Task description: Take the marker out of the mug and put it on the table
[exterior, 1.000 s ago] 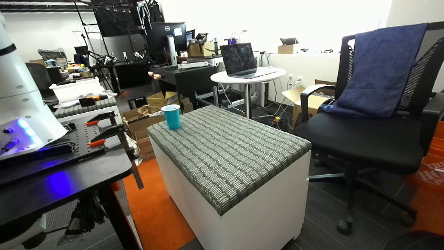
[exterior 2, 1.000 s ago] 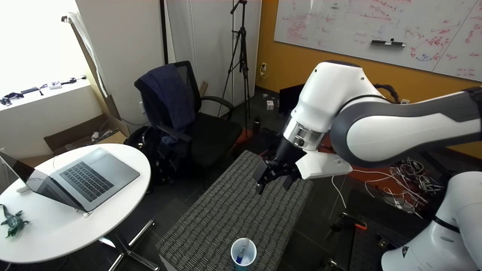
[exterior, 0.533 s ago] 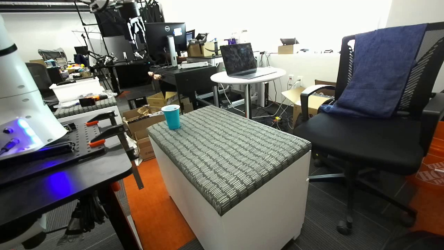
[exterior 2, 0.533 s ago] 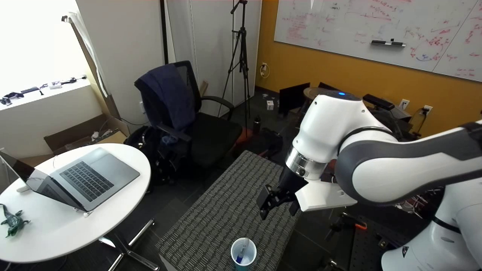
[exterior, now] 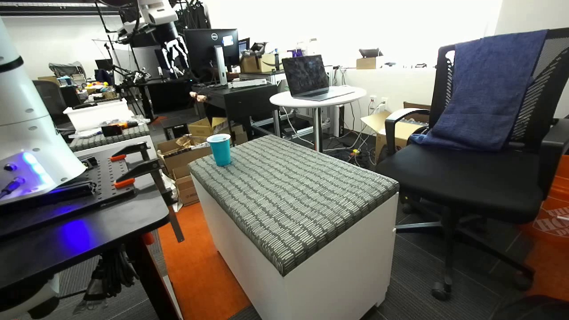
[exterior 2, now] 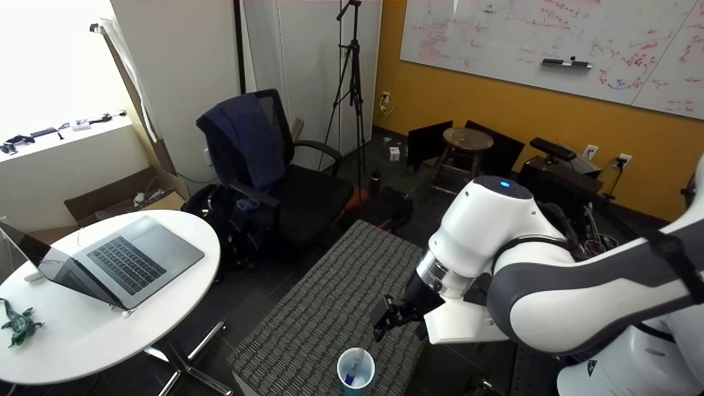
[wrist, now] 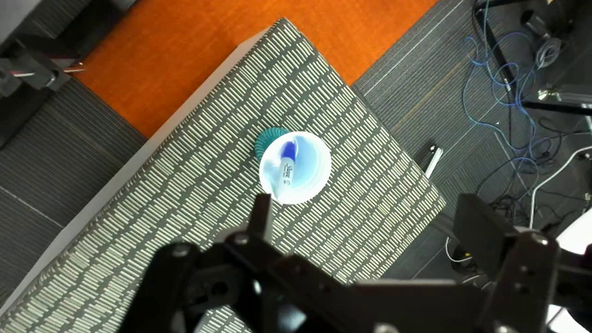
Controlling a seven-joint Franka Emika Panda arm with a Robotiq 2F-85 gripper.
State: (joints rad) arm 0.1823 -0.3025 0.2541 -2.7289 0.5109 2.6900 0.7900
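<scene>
The teal-blue mug (exterior: 220,152) stands upright near one end of the grey woven-topped table (exterior: 293,195). It also shows in an exterior view (exterior 2: 369,375) and in the wrist view (wrist: 314,162). The marker (wrist: 286,169), whitish-grey with a blue cap, leans inside the mug, cap end down; it also shows in an exterior view (exterior 2: 355,365). In the other outside picture the mug wall hides it. My gripper (wrist: 365,199) is open and empty, in the air above the table, beside and higher than the mug. It shows in both exterior views (exterior: 179,69) (exterior 2: 399,330).
A round white table (exterior 2: 181,264) with a laptop (exterior 2: 143,258) stands beside the table. A black chair (exterior: 462,173) with a blue cloth is at another side. The black robot desk (exterior: 120,222) carries clamps (exterior: 140,169). Cardboard boxes (exterior: 182,164) sit on the floor.
My gripper has come down from higher up and closer to the mug, and the arm has lowered with it. The mug and marker have not moved.
</scene>
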